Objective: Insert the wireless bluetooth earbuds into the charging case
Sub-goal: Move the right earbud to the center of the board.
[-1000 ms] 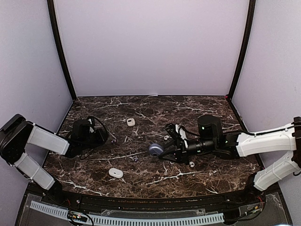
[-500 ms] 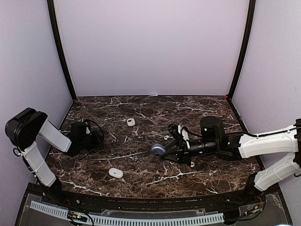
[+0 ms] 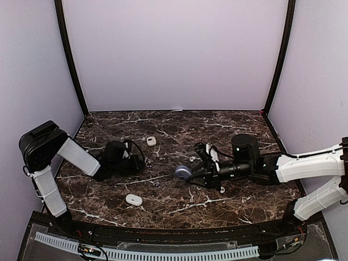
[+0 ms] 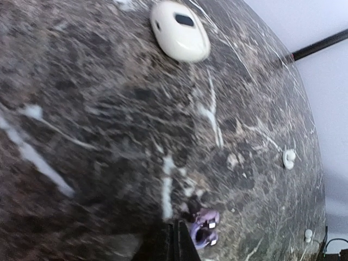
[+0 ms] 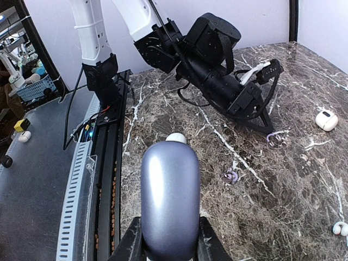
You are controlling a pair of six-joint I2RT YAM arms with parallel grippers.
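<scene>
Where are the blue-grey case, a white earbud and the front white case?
blue-grey case [image 5: 169, 201], right wrist view, shell middle.
white earbud [image 4: 289, 158], left wrist view, body.
front white case [image 3: 134, 199], top view, centre.

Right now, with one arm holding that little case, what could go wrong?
1. The left fingers are shut, with their tips right beside a purple earbud; they might shove it away rather than pick it up.
2. The blue-grey case pinched in the right fingers looks closed, so nothing can go in yet.
3. A white earbud lies nearby too; the wrong one could get picked.
</scene>
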